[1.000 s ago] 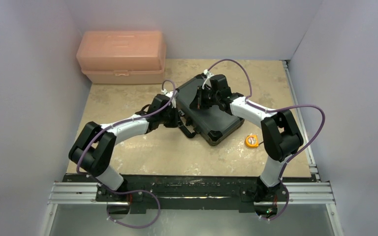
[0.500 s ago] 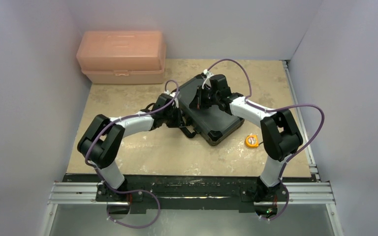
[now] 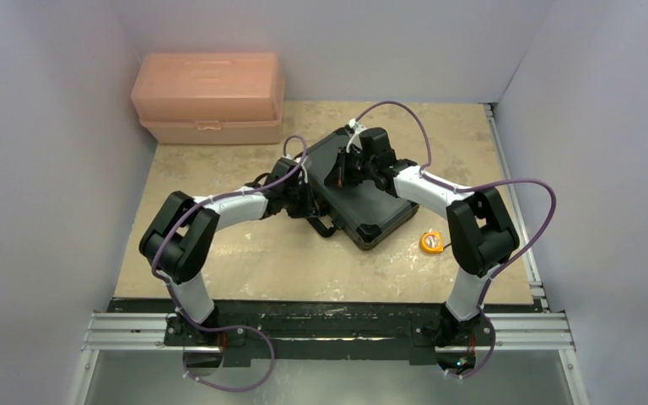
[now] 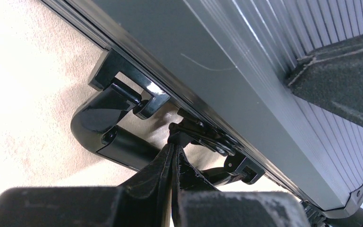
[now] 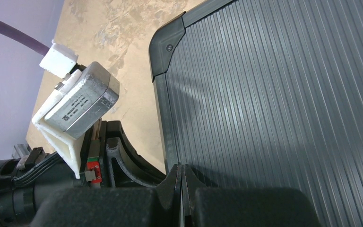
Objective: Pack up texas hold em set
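Note:
The black ribbed hard case [image 3: 369,205] lies closed on the table, turned at an angle. Chips, cards, buttons and dice are out of view. My left gripper [image 3: 305,202] is shut, with its tips against a latch [image 4: 203,136] on the case's front edge [image 4: 227,80], next to the black handle [image 4: 111,135]. The left wrist view shows the left gripper [image 4: 174,147] with its fingers pressed together and nothing between them. My right gripper [image 3: 343,175] is shut and empty, with its tips [image 5: 181,167] on the ribbed lid [image 5: 274,94] near its left edge.
A salmon-pink plastic box [image 3: 209,97] stands at the back left against the wall. A small orange tape measure [image 3: 430,242] lies on the table right of the case. The left arm's wrist camera [image 5: 78,106] shows close beside the lid corner.
My left arm has swung its elbow to the right and brought its gripper closer along the case's front edge by the handle. The right arm and the case have not moved.

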